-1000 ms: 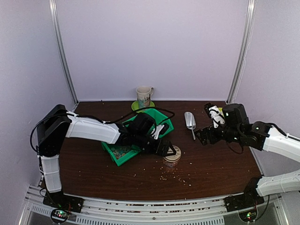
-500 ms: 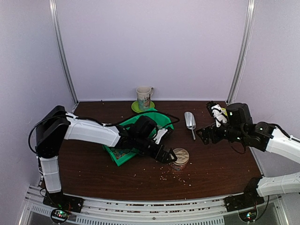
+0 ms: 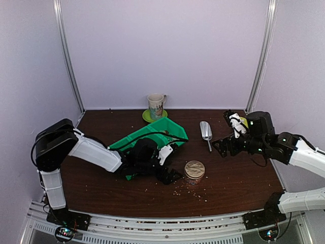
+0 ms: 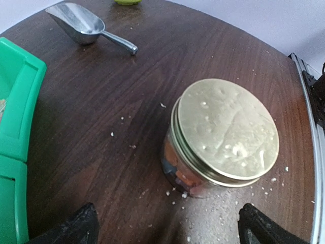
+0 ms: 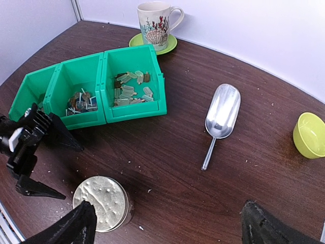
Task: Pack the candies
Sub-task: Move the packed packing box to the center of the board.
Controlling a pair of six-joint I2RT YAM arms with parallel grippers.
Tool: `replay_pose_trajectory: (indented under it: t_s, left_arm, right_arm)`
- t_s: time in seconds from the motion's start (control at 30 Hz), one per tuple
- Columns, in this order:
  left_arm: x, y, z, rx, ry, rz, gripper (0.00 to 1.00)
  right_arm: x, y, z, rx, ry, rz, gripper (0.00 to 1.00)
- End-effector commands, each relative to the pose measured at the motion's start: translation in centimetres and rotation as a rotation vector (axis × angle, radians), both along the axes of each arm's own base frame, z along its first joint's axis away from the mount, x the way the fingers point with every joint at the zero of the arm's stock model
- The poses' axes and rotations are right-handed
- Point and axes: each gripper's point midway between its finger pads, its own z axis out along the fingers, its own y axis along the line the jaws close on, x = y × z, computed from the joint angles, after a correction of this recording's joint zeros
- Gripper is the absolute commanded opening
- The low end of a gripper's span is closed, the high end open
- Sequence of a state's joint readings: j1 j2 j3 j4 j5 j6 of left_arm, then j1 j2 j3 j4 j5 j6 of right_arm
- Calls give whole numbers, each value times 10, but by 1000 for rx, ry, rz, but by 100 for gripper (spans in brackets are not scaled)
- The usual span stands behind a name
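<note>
The left gripper (image 4: pixel 167 216) sits low over the table (image 4: pixel 91 127), jaws spread wide and holding nothing. The jar (image 4: pixel 171 160) stands just ahead of it, near but clear of both fingertips. The round tan lid (image 4: pixel 226 132) is on top of the jar, and through the glass below it show the candies (image 4: pixel 179 177), a mix of orange and bluish bits packed inside. A scatter of pale specks (image 4: pixel 172 193) lies on the wood around the jar's base; what they are is too small to tell. Over to the right gripper (image 5: pixel 170 218) — it hangs above the table, well apart from the jar, fingers parted and empty. Under it lies the metal scoop (image 5: pixel 221 114), bowl end pointing away, untouched. Left of the scoop is the green bin (image 5: pixel 134 109) — pale pieces in its right compartment, darker ones in the middle. Behind stand a mug (image 5: pixel 154 18) on a green saucer (image 5: pixel 170 46), and a small yellow-green bowl (image 5: pixel 311 134) far right.
</note>
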State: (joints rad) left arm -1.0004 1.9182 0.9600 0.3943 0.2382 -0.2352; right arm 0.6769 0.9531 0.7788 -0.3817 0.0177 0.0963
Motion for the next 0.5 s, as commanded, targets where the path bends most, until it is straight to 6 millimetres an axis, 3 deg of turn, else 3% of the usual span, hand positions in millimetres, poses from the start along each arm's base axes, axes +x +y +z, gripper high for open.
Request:
replay_pose_trajectory:
  t_s: [0.0, 0.07, 0.23, 0.47]
  left_arm:
    - [16, -22, 31, -194, -229, -41, 98]
    - [15, -25, 31, -245, -276, -59, 97]
    - [16, -29, 3, -250, -296, -66, 95]
    - [16, -36, -17, -219, -341, -119, 94]
  right_arm:
    - [-2, -3, 21, 21, -41, 4, 99]
    - [-1, -6, 26, 12, -52, -3, 99]
    - [-1, -11, 40, -2, -79, -13, 100]
    - [-1, -12, 45, -5, -93, -12, 99]
